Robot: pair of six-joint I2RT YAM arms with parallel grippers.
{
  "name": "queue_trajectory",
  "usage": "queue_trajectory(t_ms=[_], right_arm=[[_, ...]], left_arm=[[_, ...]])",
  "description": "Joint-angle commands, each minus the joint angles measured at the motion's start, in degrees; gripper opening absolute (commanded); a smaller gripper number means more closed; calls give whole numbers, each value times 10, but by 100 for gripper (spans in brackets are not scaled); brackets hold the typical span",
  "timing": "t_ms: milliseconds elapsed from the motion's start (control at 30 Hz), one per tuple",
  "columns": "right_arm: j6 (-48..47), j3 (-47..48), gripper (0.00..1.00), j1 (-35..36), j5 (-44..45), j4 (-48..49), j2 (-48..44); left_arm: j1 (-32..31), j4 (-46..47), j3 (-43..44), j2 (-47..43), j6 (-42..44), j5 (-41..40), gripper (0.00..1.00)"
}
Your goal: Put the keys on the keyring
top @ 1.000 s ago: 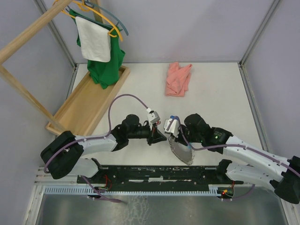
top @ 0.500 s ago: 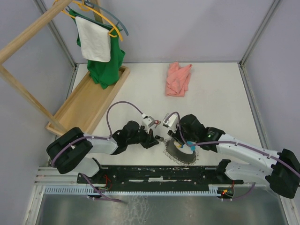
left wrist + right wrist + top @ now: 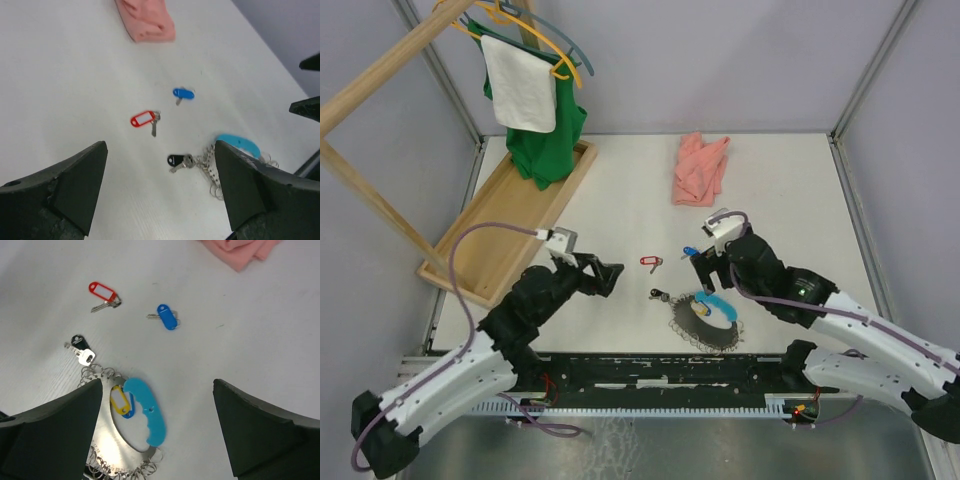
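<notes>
The keyring point(image 3: 703, 325) lies flat on the table, a metal loop edged with small rings and carrying a light-blue tag point(image 3: 147, 412). A yellow-tagged key point(image 3: 118, 399) and a blue one under it hang on the loop. A black-tagged key point(image 3: 660, 295) point(image 3: 78, 341) lies at its left edge, touching the rings. Loose keys lie beyond it: a red-tagged key point(image 3: 649, 262) point(image 3: 142, 119) and a blue-tagged key point(image 3: 690, 251) point(image 3: 166, 316). My left gripper point(image 3: 605, 277) point(image 3: 160, 147) is open and empty, left of the keys. My right gripper point(image 3: 705, 272) point(image 3: 157, 385) hovers open over the keyring point(image 3: 215, 167).
A pink cloth point(image 3: 700, 168) lies at the back middle. A wooden tray point(image 3: 510, 215) sits at the left under a wooden rack with a green shirt and white towel point(image 3: 525, 90) on hangers. A black rail point(image 3: 660, 370) runs along the near edge.
Both grippers opened and let go of the keyring, which dropped from upright to flat on the table. The left arm drew back to the left; the right one rose and moved back.
</notes>
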Motion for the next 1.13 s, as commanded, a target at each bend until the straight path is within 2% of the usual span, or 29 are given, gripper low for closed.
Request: queue_trajectory(t_ms=[0, 133, 267, 433, 700, 1100], right_arm=[[38, 58, 100, -2, 146, -66, -76], [12, 66, 100, -2, 179, -87, -179], [-2, 71, 100, -2, 222, -118, -247], [-12, 72, 100, -2, 248, -142, -273], [-25, 49, 100, -2, 263, -131, -325], [-25, 46, 100, -2, 261, -131, -341]], left_arm=[[2, -212, 90, -165, -31, -161, 97], [3, -311, 162, -247, -17, -213, 99], [3, -334, 195, -280, 19, -231, 99], [2, -333, 180, -299, 56, -249, 99], [2, -337, 154, -348, 46, -282, 99], [3, -340, 151, -338, 47, -283, 99]])
